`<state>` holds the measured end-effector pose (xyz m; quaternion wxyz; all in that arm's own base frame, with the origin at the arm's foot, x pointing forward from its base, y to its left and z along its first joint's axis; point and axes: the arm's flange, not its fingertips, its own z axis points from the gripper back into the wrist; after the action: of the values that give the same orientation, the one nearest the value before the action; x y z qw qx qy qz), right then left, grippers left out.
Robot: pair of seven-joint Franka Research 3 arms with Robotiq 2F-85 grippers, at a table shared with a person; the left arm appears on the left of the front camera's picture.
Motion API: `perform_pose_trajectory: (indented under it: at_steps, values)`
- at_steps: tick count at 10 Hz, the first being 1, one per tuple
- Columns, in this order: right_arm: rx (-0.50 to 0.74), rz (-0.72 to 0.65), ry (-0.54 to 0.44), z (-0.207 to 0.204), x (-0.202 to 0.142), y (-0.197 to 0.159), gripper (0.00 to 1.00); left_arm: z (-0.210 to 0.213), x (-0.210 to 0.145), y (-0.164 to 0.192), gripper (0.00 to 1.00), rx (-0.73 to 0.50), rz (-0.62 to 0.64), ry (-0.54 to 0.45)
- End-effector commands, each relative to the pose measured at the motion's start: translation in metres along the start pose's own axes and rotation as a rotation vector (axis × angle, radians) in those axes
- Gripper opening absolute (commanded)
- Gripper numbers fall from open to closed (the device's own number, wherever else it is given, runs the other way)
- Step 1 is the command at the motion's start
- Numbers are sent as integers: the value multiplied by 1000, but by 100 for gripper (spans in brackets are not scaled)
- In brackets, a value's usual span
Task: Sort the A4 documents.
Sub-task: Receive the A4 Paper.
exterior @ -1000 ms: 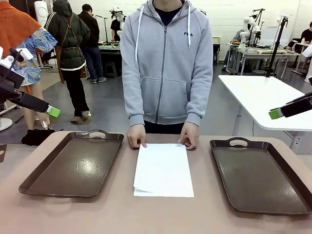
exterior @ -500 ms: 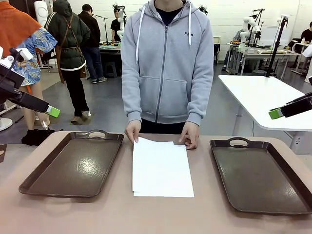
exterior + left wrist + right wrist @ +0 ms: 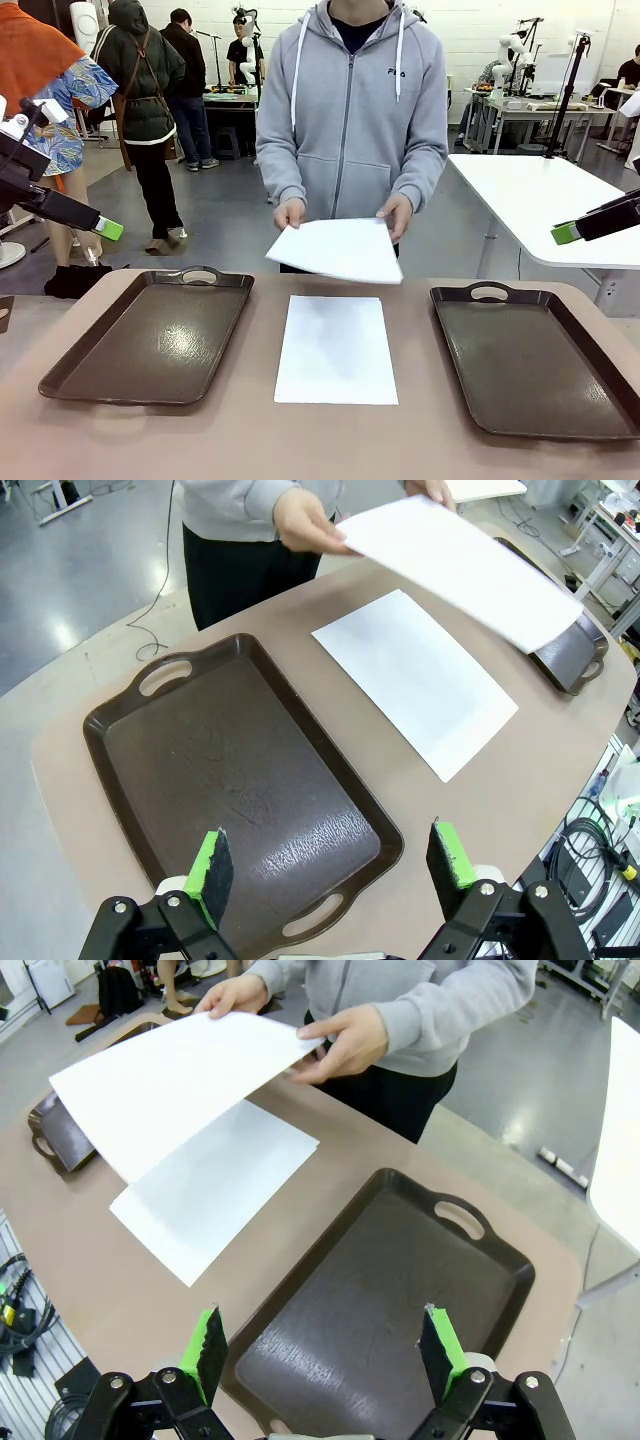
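Paper in two places here. One A4 sheet (image 3: 336,350) lies flat on the counter (image 3: 300,440), dead centre between the two trays, its long side running away from the robot. Above its far end a second sheet (image 3: 337,250) hangs in the air, tilted, its near edge dipping toward the counter. It may be more than one sheet; the edge is too thin to tell. The person at the far side grips it by the far edge, one hand (image 3: 289,212) at picture-left and the other hand (image 3: 397,215) at picture-right. The held paper is clear of the flat sheet, not touching it.

Flanking the flat sheet are the left tray (image 3: 150,340) and the right tray (image 3: 530,365), both dark brown and glossy, with handle cut-outs at the ends.

Out wide and up high, the left end effector (image 3: 331,862) hovers over the near end of the left tray. Its jaws are spread wide, green pads (image 3: 212,865) well apart, nothing between them. The right end effector (image 3: 322,1347) mirrors it above the right tray, gaping wide and holding nothing.
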<state>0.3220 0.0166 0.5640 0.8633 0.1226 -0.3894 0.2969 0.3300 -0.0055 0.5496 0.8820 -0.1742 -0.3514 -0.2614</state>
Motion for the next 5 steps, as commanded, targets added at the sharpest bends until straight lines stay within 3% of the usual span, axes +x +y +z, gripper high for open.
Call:
perform_pose_trajectory:
  at_steps: [1,5]
  values:
    - [3,-3,-2,-1,0,0,100,0,0,0,100,-1,0,-1]
    - [3,-3,-2,-1,0,0,100,0,0,0,100,-1,0,-1]
